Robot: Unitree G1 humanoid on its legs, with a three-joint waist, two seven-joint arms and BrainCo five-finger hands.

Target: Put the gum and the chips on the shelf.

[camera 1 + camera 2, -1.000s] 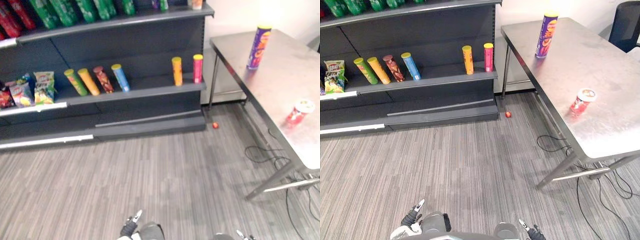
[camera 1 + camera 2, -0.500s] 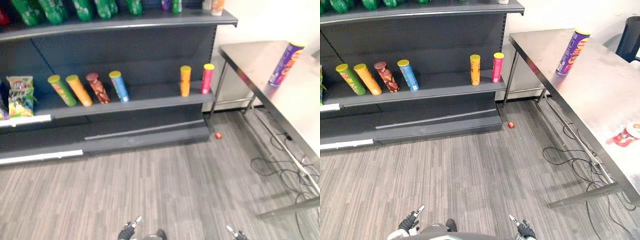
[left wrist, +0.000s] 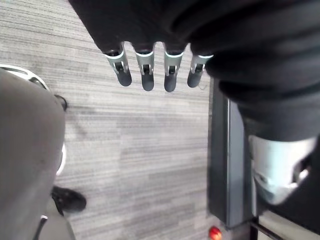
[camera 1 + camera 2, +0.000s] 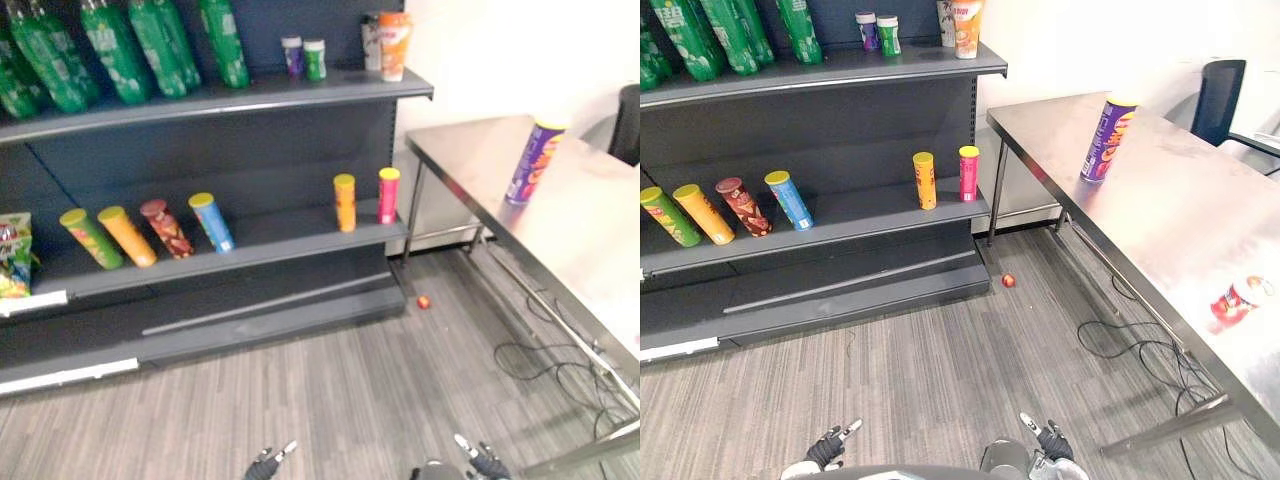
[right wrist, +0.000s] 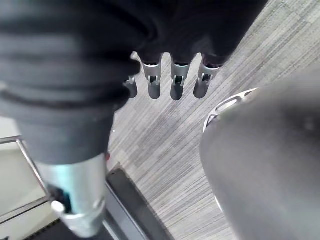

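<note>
Left hand [image 3: 144, 67] and right hand [image 5: 172, 80] hang low, fingers straight and empty, since by my reckoning nothing's collected yet: the tall purple chips can with a yellow lid [image 4: 1108, 140] stands upright on the steel desk [image 4: 1160, 200], long axis vertical. The small red gum tub [image 4: 1234, 301] stands upright nearer along that desk, white lid facing up

No word or number can be made out. The tall purple chip tube [image 4: 1108, 140] on the steel table [image 4: 1185, 215], well ahead of the right hand [image 4: 1050, 442], bears yellow-orange print too blurred to read.
</note>
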